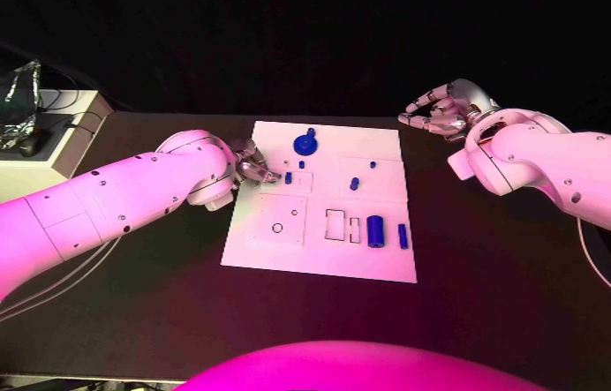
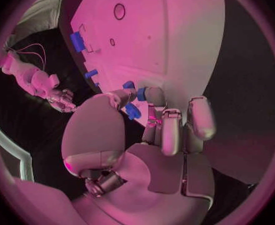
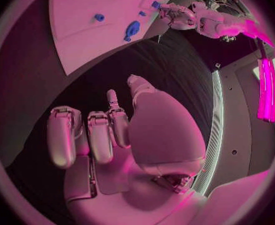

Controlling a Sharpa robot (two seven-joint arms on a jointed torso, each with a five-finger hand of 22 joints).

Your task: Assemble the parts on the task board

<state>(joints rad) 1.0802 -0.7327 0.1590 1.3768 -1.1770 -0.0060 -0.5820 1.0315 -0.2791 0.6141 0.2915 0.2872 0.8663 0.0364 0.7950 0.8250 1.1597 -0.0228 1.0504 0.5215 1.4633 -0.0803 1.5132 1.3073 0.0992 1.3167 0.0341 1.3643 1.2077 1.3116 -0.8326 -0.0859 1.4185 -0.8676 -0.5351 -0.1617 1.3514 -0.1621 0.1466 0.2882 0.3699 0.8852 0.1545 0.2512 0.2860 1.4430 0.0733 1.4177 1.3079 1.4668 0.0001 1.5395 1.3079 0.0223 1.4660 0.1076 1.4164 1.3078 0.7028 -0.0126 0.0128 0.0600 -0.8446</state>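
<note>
we see white flat task board (image 1: 320, 259), near edge closest to us. blue cylinder part (image 1: 376, 231) and thin blue bar (image 1: 403, 236) lie loose there, well apart from both hands; beside them, rectangular slots look unfilled. further on, our silver left hand (image 1: 251, 167) pinches small blue peg (image 2: 133, 110) at fingertips, over board's left edge. beyond, round blue knob (image 1: 305, 142) sits at far edge. silver right hand (image 1: 440, 113) hovers off far right corner, fingers loosely curled, holding nothing. we judge assembly early: most parts not seated.

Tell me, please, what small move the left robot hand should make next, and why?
Probably lower the small blue part to the board. The left robot hand is at the task board's left edge, its fingertips apparently already gripping that part. The right robot hand is off the board.
</note>
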